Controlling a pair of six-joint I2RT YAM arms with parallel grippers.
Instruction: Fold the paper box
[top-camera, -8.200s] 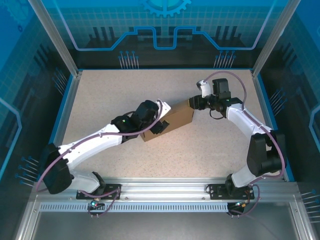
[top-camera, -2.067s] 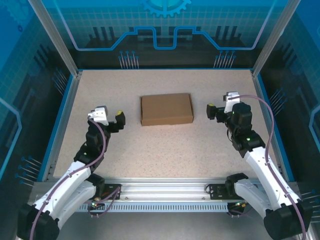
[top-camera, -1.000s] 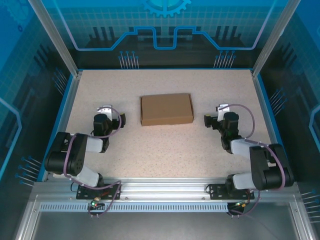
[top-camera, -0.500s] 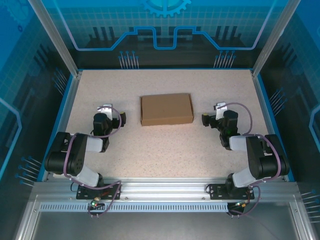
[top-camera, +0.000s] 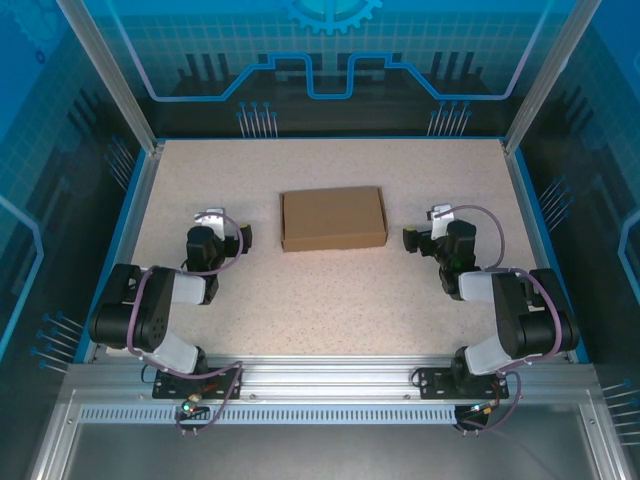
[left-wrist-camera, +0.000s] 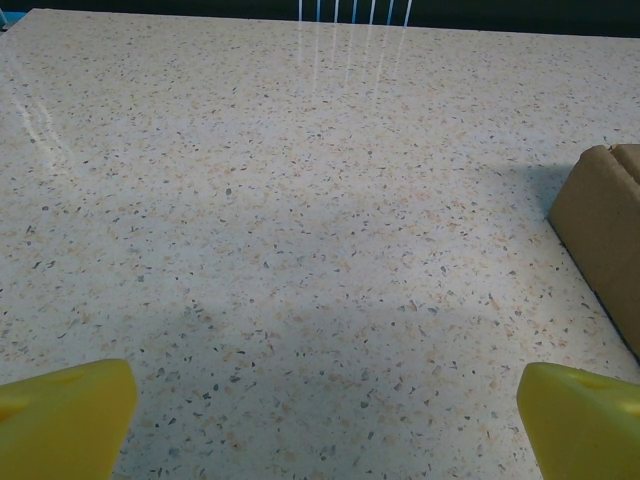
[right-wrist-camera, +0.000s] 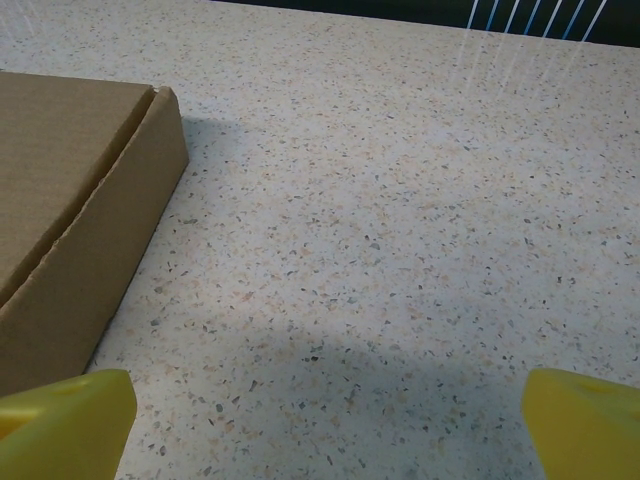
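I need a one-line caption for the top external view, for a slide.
Closed paper box lies flat on the table, left gripper and right gripper open on either side.

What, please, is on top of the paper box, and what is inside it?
Nothing rests on the paper box; its flat brown top is bare. It is folded shut, so whatever is inside is hidden.

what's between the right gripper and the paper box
Nothing: bare speckled tabletop runs from the right gripper to the paper box, as the top external and right wrist views show.
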